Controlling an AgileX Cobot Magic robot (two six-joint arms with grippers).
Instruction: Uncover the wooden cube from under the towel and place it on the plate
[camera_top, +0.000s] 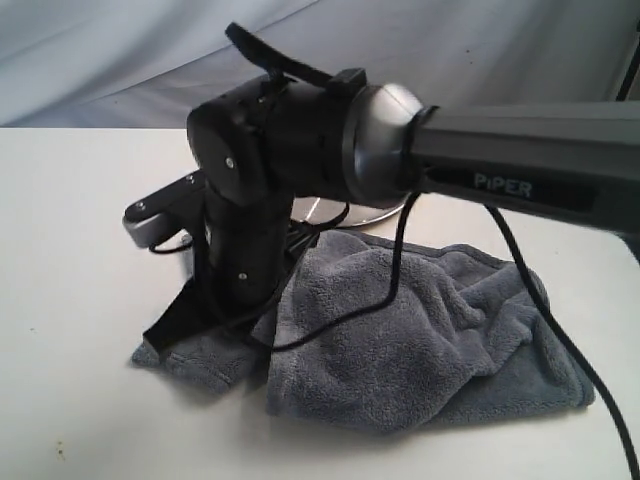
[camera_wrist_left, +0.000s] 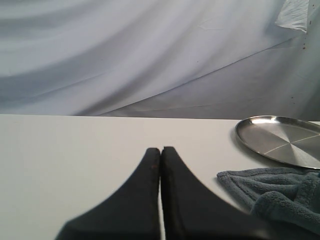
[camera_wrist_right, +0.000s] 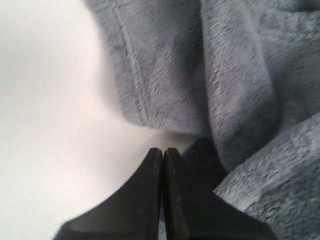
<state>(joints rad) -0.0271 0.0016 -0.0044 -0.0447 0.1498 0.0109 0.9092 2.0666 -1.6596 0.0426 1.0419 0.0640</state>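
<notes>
- the fluffy blue-grey towel (camera_top: 420, 340) lies bunched in folds on the white table (camera_top: 70, 250), its stitched hem showing.
- the shiny silver plate (camera_wrist_left: 285, 142) sits just beside it.
- the right gripper (camera_wrist_right: 162, 152) is clenched, empty, near the hem.
- the left gripper (camera_wrist_left: 160, 150) is clenched, empty.

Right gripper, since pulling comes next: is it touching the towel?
Cannot tell. Right wrist view: table shows between the shut right gripper and the towel, but one finger's side overlaps a shadowed fold.

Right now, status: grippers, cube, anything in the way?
Left gripper shut, empty. Right gripper shut at towel hem, no grip on cloth evident. Wooden cube not in view; towel heaped, plate bare where seen. Right arm screens much of exterior view.
</notes>
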